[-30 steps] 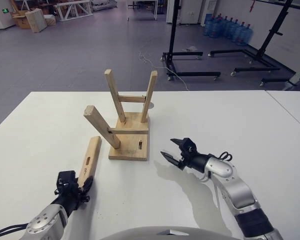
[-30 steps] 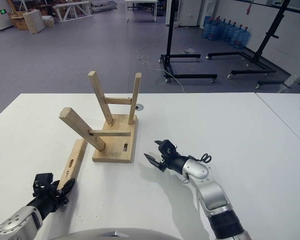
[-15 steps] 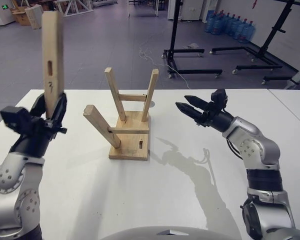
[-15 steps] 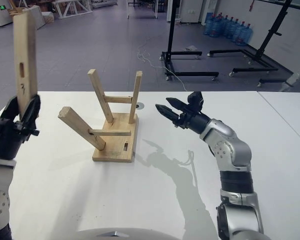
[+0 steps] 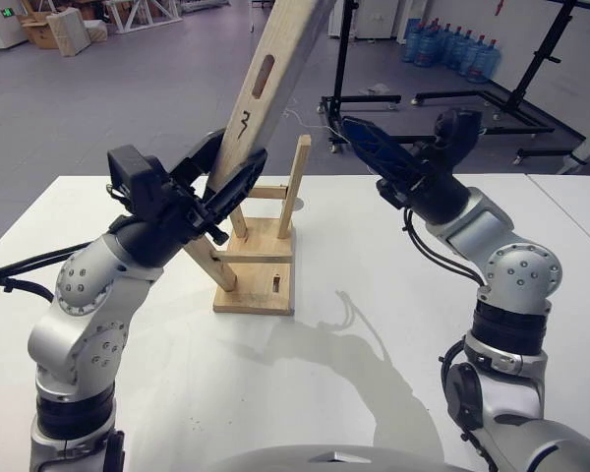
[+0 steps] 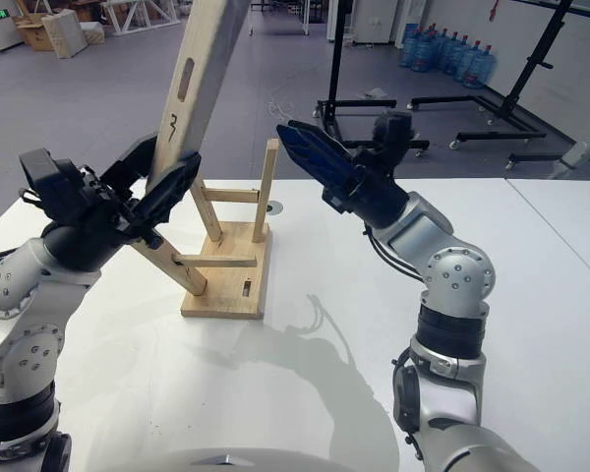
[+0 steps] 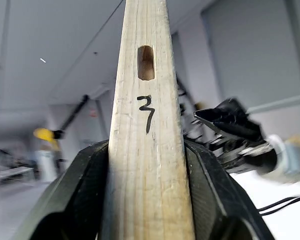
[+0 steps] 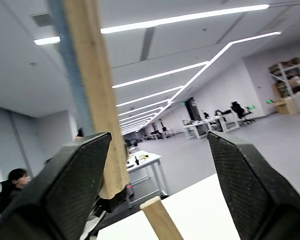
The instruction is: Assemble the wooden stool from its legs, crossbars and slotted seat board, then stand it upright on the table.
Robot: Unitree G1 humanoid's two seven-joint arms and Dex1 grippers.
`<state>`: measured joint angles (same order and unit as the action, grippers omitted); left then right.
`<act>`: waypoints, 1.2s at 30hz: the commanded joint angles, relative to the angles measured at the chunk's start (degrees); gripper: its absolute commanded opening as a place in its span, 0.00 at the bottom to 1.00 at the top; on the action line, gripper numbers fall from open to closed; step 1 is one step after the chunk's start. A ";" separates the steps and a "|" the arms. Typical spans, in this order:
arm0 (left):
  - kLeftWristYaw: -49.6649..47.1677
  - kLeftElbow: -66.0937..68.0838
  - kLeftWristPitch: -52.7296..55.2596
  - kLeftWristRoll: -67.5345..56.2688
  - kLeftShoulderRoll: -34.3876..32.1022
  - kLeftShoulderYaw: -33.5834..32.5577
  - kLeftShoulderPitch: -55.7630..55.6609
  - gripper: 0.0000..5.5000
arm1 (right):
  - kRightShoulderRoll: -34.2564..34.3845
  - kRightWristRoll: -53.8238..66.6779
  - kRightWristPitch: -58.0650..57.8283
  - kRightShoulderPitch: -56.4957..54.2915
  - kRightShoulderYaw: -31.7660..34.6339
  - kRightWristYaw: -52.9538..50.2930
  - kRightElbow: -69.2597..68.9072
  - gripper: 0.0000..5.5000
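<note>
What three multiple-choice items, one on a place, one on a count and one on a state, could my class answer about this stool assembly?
1. Where is the seat board?
A. flat on the table
B. on the floor
C. in a gripper

2. How many legs stand fitted in it?
A. one
B. three
C. four

3. How is the right gripper?
A. shut on a crossbar
B. shut on a leg
C. open, gripping nothing

Key:
1 A, the board lies on the white tabletop.
2 B, two rear legs and one tilted front leg rise from it, while the fourth leg is held aloft in the left gripper.
3 C, its fingers stand wide apart and clamp nothing.
</note>
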<state>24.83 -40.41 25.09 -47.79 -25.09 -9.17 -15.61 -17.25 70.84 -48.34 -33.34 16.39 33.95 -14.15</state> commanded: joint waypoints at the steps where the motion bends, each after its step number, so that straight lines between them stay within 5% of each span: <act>1: 0.70 1.46 5.04 -13.63 -0.74 -1.36 -2.19 0.37 | -1.58 0.51 1.96 -4.12 -0.25 6.62 2.16 0.65; 9: 6.06 3.26 12.36 -19.68 -5.57 3.37 0.26 0.37 | 0.33 2.37 2.26 -11.62 -1.95 9.74 7.03 0.65; 18: 7.12 4.58 11.87 -19.84 -5.63 2.30 -0.54 0.37 | -3.77 -0.06 -0.26 -7.47 -5.48 14.35 5.77 0.65; 26: 9.97 4.34 13.29 -21.09 -6.57 3.08 -0.10 0.37 | -0.60 3.02 -1.34 -8.94 -6.08 13.69 6.22 0.65; 33: 9.92 5.02 13.43 -21.75 -7.04 2.20 0.01 0.37 | -1.07 8.79 -3.54 -7.77 -4.75 16.21 5.30 0.41; 36: 9.41 5.80 13.00 -21.99 -6.62 1.72 0.05 0.37 | -1.28 8.38 -3.03 -7.28 -4.73 17.05 4.50 0.38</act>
<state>35.46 -35.67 38.06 -70.00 -31.68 -6.51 -15.34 -18.05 78.16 -51.26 -40.90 11.26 49.25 -7.80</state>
